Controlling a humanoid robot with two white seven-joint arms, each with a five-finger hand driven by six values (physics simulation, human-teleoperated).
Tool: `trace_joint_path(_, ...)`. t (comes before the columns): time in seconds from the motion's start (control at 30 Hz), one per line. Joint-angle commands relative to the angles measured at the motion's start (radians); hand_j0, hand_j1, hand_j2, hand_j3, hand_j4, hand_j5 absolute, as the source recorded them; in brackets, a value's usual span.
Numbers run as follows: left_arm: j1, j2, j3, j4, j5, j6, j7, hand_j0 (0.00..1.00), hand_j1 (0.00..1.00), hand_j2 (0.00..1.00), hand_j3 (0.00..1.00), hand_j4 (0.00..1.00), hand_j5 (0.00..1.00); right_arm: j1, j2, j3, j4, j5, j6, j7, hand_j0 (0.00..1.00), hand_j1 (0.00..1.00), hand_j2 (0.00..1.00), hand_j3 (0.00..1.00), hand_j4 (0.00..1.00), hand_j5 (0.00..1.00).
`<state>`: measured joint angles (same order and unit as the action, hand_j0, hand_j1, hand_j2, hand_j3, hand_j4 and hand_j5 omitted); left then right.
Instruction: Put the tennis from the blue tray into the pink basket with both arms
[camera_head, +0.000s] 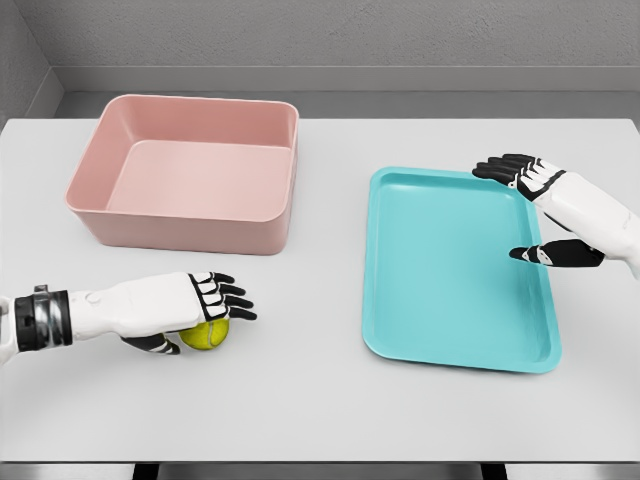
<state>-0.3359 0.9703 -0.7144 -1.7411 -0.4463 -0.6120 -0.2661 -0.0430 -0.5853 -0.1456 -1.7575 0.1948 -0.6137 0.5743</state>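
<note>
A yellow-green tennis ball (207, 335) lies on the white table at the lower left, in front of the pink basket (180, 230). My left hand (200, 318) rests over the ball with its fingers above and its thumb underneath, not yet closed around it. The blue tray (440, 330) sits to the right of centre with nothing in it. My right hand (525, 210) hovers over the tray's right edge, fingers spread, holding nothing.
The pink basket stands at the back left with nothing inside. A strip of bare white table (325, 300) runs between basket and tray. The table's front edge is well below my left forearm.
</note>
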Motion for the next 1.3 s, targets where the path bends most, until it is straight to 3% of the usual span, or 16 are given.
trace_joint_path(0.0,0.000,-0.013,-0.002,0.015,-0.005,0.001,-0.013,0.85,0.85,0.85,0.85,0.85,0.85,0.000,-0.001,0.000,0.000,-0.008,0.003,-0.001,1.00,1.00,1.00,1.00,1.00,1.00)
trace_joint_path(0.13,0.000,-0.035,-0.008,0.020,-0.002,0.001,-0.022,0.85,0.85,0.85,0.85,0.85,0.85,0.000,-0.001,0.000,0.001,-0.008,0.003,-0.001,1.00,1.00,1.00,1.00,1.00,1.00)
trace_joint_path(0.33,-0.015,-0.025,-0.008,0.022,0.003,0.001,-0.022,0.66,0.66,0.66,0.66,0.66,0.66,0.000,-0.001,0.000,0.001,-0.008,0.003,-0.001,1.00,1.00,1.00,1.00,1.00,1.00)
trace_joint_path(0.5,-0.020,-0.018,-0.007,0.022,0.009,0.001,-0.022,0.65,0.65,0.65,0.65,0.65,0.65,-0.002,-0.001,0.000,0.001,-0.008,0.003,-0.001,1.00,1.00,1.00,1.00,1.00,1.00)
trace_joint_path(0.67,-0.023,-0.015,-0.005,0.022,0.009,0.001,-0.022,0.59,0.59,0.59,0.59,0.59,0.59,-0.002,-0.001,0.000,0.000,-0.008,0.003,-0.001,1.00,1.00,1.00,1.00,1.00,1.00)
trace_joint_path(1.27,-0.101,0.001,-0.002,0.023,0.067,0.001,-0.021,0.58,0.58,0.58,0.58,0.58,0.58,-0.002,-0.001,0.000,0.003,-0.006,0.003,-0.001,1.00,1.00,1.00,1.00,1.00,1.00)
